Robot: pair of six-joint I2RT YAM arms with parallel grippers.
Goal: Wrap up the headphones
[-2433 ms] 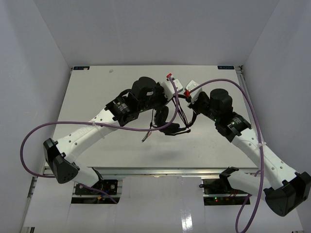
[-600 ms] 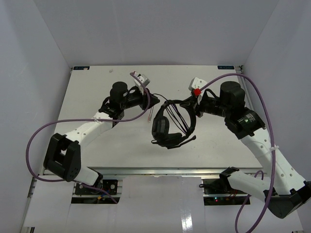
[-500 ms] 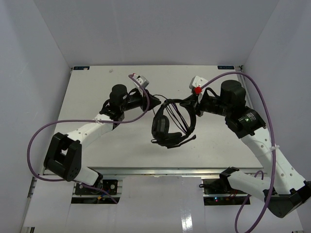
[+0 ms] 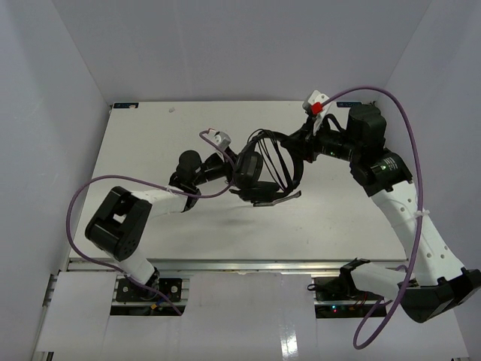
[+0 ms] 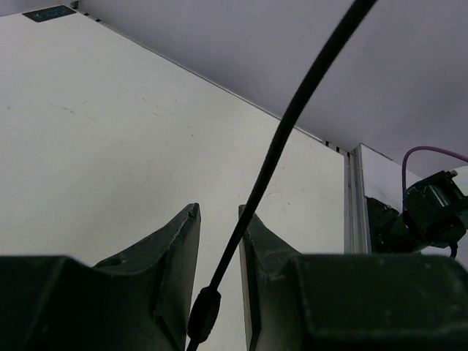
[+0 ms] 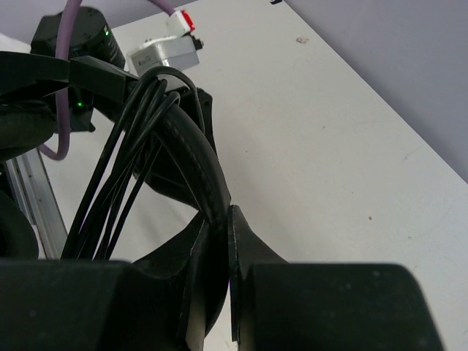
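Note:
The black headphones [image 4: 259, 171] hang above the table, earcups down, with several turns of their thin cord [image 4: 272, 162] looped over the arched headband. My right gripper [image 4: 299, 143] is shut on the headband [image 6: 197, 161] and holds the headset up; the cord loops [image 6: 121, 175] run beside the jaws [image 6: 228, 219]. My left gripper [image 4: 234, 167] sits just left of the earcups. In the left wrist view the cord [image 5: 292, 117] runs taut up out of the narrow gap between the jaws [image 5: 218, 212], its strain relief [image 5: 202, 322] between them. The coloured plugs are hidden.
White table [image 4: 150, 135] with a raised frame at its edges, enclosed by grey walls. Purple arm cables [image 4: 90, 195] loop on both sides. My left arm's wrist camera [image 6: 164, 47] is close behind the headband. The right arm [image 5: 431, 212] shows at the table's edge.

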